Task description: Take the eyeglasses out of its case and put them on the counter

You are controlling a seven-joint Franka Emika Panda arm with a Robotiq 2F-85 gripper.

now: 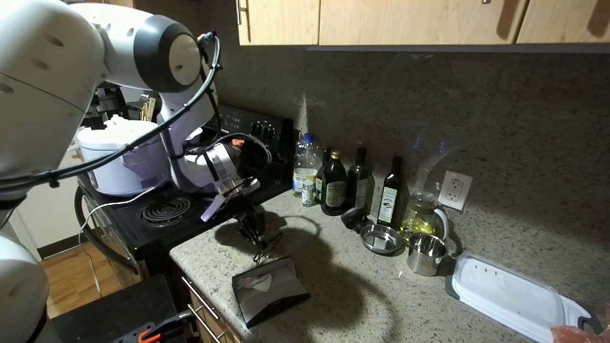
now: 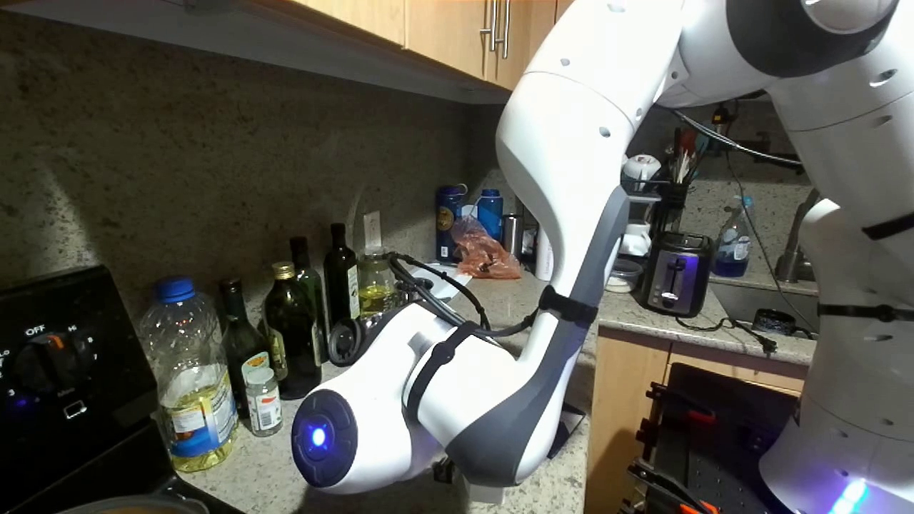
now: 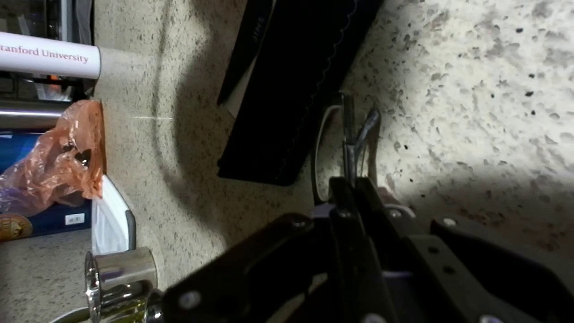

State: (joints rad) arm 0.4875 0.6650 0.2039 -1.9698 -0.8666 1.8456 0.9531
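Note:
The black case [image 1: 271, 296] lies open on the speckled stone counter [image 1: 343, 290] near the front edge, its pale lining showing with a light cloth inside. Its dark side shows in the wrist view [image 3: 291, 98], and a corner peeks past the arm in an exterior view [image 2: 566, 430]. My gripper [image 3: 352, 181] is closed on the thin temples of the eyeglasses [image 3: 349, 148]. The eyeglasses [image 1: 268, 248] are outside the case, just beyond its rear edge. I cannot tell whether they touch the counter. The arm hides my gripper's tips in an exterior view.
Oil bottles [image 1: 335, 186] line the backsplash. A metal lid [image 1: 381, 239], a steel cup [image 1: 426, 255], a glass pitcher [image 1: 421, 221] and a white tray [image 1: 512, 295] stand further along. The black stove [image 1: 190, 209] with a white cooker [image 1: 123, 157] adjoins the counter.

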